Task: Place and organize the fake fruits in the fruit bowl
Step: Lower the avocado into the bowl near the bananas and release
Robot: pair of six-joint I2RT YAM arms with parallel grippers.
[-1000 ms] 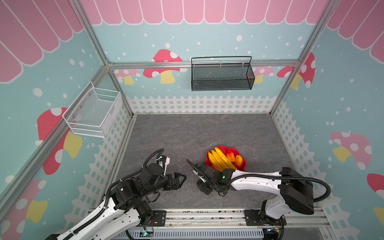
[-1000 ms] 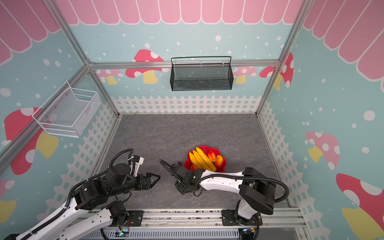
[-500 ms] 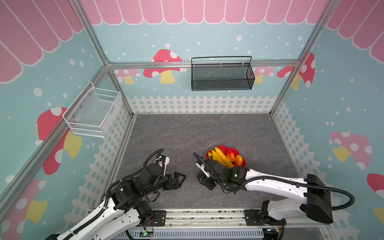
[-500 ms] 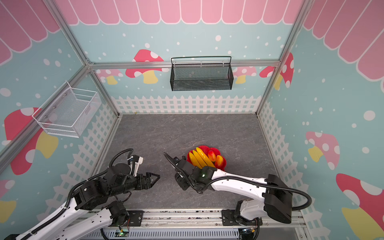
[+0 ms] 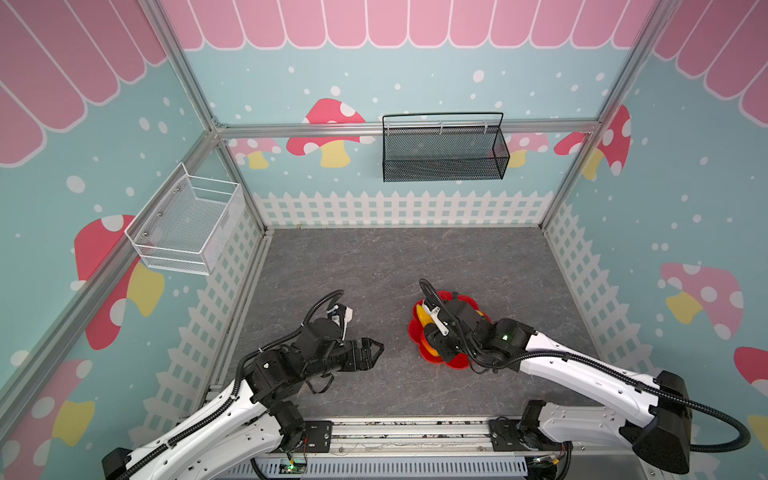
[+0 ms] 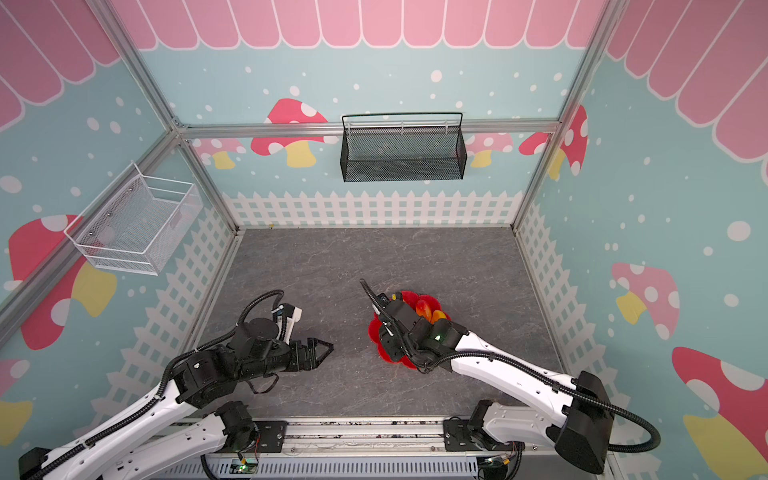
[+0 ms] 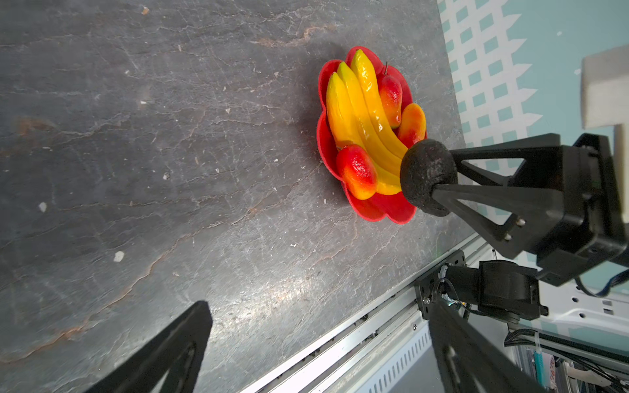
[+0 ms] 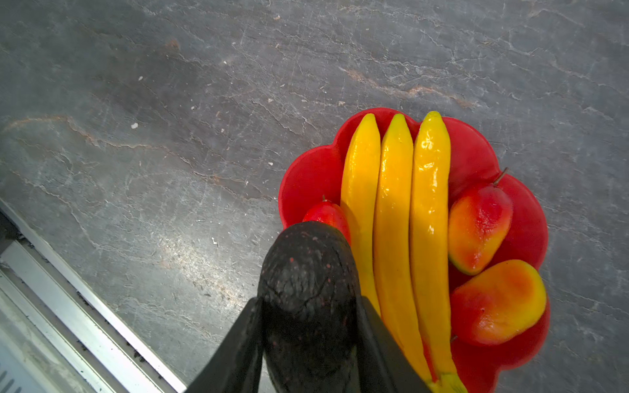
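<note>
One avocado is clamped in the right end effector, beside the fruit bowl holding banana bunch and three mangoes; left end effector gapes.

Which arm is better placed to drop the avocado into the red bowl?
Right. The right claw is shut on the avocado, held at the red bowl's rim beside the banana bunch. The left claw is open, empty, and apart from the bowl.
</note>
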